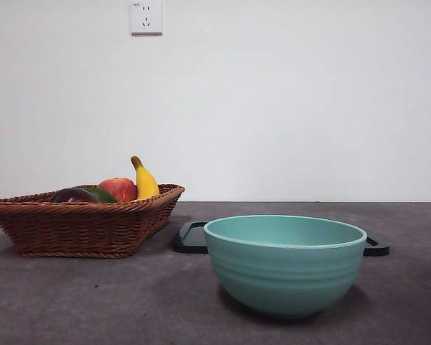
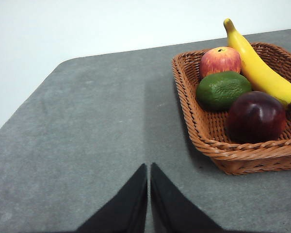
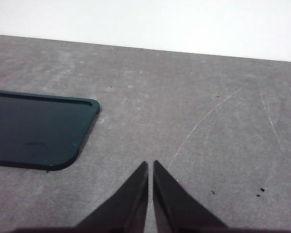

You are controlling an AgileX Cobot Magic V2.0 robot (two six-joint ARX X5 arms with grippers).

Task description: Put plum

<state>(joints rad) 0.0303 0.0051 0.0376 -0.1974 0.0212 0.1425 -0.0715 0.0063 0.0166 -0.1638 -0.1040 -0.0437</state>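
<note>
A grey table (image 1: 72,302) carries a brown wicker basket (image 1: 79,226) near its left edge, a teal bowl (image 1: 285,266) toward the front, and a flat dark tray (image 3: 36,128) behind the bowl. In the basket lie a banana (image 2: 262,73), the plum (image 2: 256,116) at its near rim, a green fruit (image 2: 222,90) and an apple (image 2: 220,60). The left gripper (image 2: 149,167) and right gripper (image 3: 150,165) hang above bare table, jaws pressed together, holding nothing.

plum (image 1: 70,195) lies in wicker basket (image 1: 79,226) beside teal bowl (image 1: 284,264).
</note>
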